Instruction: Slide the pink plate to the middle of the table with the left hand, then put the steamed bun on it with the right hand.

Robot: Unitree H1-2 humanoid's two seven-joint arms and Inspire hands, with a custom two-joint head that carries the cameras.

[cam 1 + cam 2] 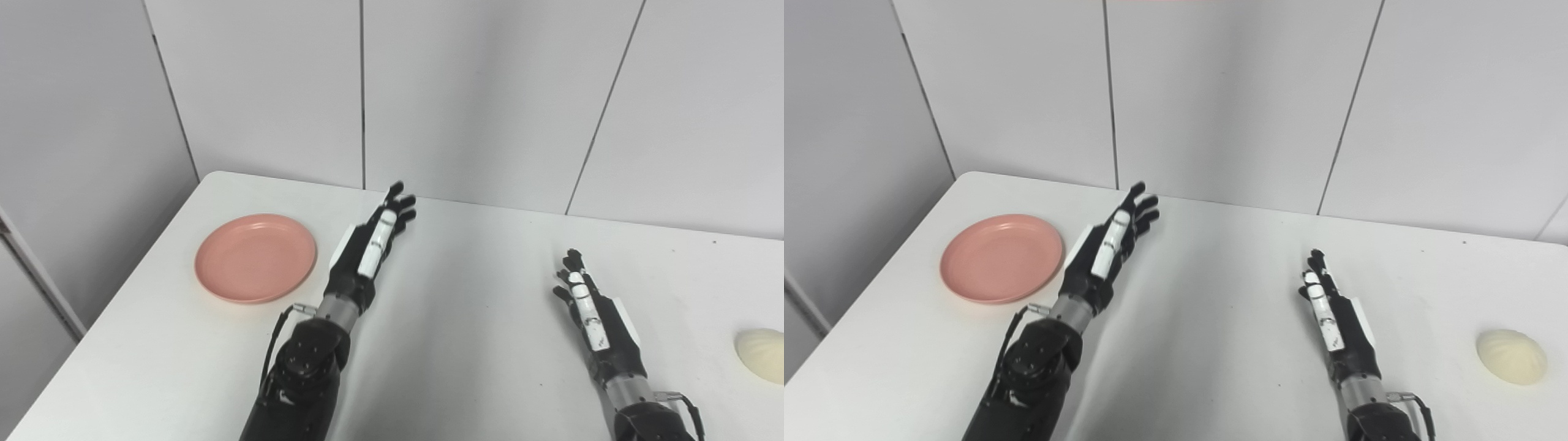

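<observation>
Right eye view shows your left hand (1105, 251) spread, grasping nothing, just beside the round pink plastic plate (1001, 257) near the worktop's left edge; push carelessly and it could slide off. The right hand (1335, 318) is released too, the cream pleated steamed bun (1511, 356) near the right edge.

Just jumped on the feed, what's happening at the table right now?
Nothing is being held yet. The left hand is open, raised just right of the pink plate, which sits empty near the table's left side. The right hand is open too, well left of the steamed bun lying near the right edge. Neither the plate nor the bun is being touched.
</observation>
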